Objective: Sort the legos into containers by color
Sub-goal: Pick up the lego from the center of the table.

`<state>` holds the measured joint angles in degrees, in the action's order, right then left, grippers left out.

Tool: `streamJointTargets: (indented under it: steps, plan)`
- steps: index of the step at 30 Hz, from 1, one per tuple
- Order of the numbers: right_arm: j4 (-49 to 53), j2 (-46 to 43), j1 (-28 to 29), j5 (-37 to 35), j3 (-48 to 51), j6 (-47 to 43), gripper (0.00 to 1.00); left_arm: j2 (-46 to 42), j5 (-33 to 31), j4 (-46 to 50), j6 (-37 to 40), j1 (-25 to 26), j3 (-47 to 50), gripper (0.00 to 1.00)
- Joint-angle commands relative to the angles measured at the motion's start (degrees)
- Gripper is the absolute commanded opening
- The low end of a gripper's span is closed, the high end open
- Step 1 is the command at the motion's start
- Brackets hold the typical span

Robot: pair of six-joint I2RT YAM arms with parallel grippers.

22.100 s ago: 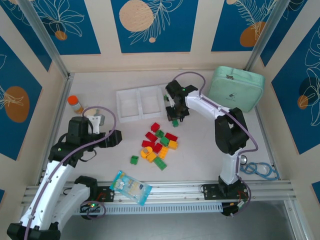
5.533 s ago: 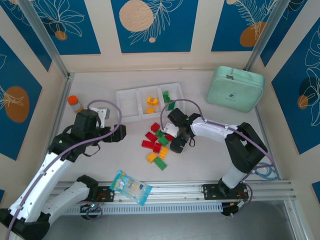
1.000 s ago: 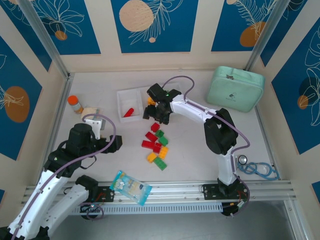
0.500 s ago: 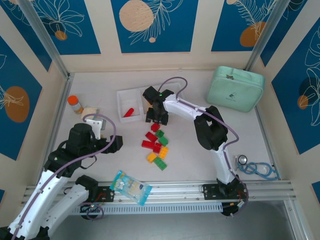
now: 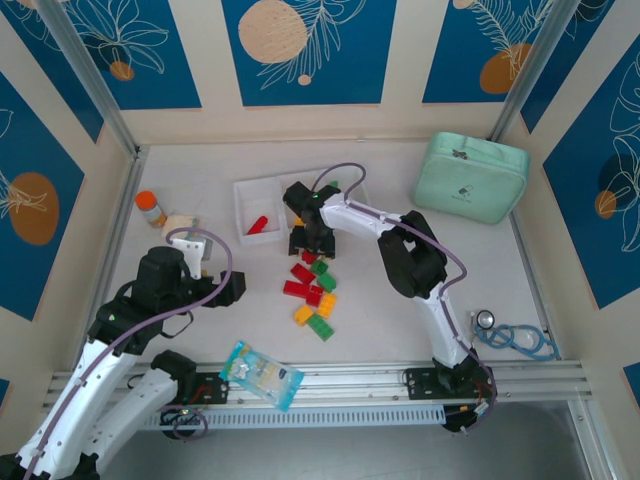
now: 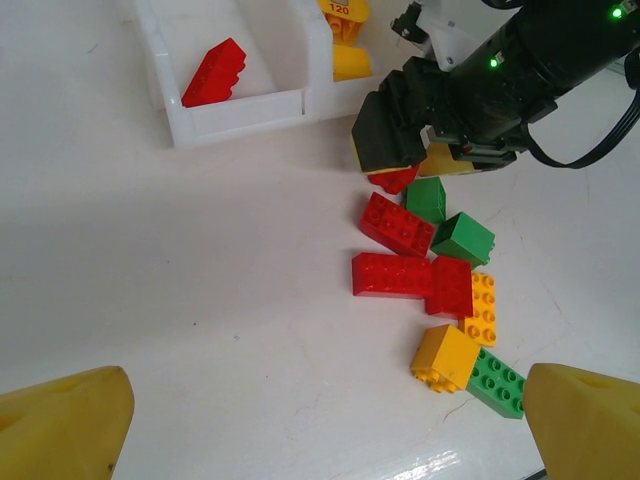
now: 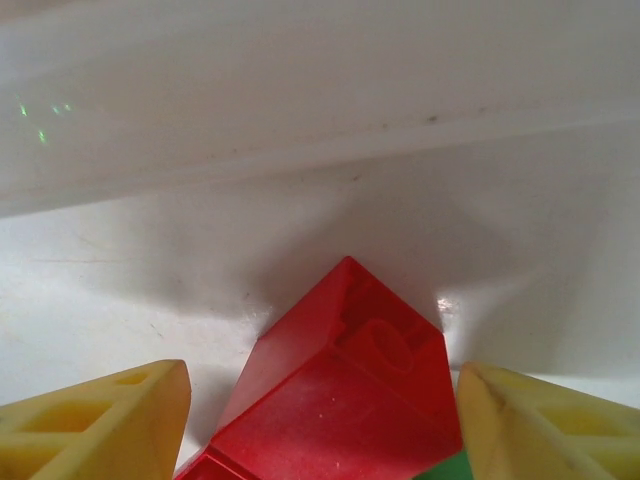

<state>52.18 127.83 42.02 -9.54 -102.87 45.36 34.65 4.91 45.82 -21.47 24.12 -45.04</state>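
Note:
The white containers (image 5: 240, 190) sit at mid-table, their right part hidden under my right arm. The left bin (image 6: 240, 108) holds one red lego (image 6: 213, 72), and yellow legos (image 6: 340, 60) lie in the middle bin. My right gripper (image 5: 310, 243) is low at the top of the loose pile, open, its yellow fingers either side of a red lego (image 7: 350, 400). Red (image 6: 390, 275), green (image 6: 462, 238) and yellow (image 6: 443, 357) legos lie just below it. My left gripper (image 5: 230, 288) hovers open and empty left of the pile.
A mint-green case (image 5: 470, 178) lies at the back right. The blue-white snack packet (image 5: 262, 374) is at the near edge. An orange-capped bottle (image 5: 151, 207) stands at the far left, and blue loops (image 5: 520, 340) lie near the right arm's base.
My right gripper has moved from over the bins toward me and come down over the top red lego of the pile. The left arm has stayed still.

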Motion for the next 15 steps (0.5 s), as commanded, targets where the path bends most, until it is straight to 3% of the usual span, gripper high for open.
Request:
streamJointTargets:
  steps: [1,15]
  plan:
    - [1.69,0.70,0.41,1.72,-1.15,-1.49,0.71,-0.56,0.90,-1.15,1.00,-0.90,0.39,0.99]
    - [3.01,2.67,0.00,0.58,-2.81,-4.97,0.63,-1.08,0.63,-1.15,0.98,-0.89,0.47,1.00]
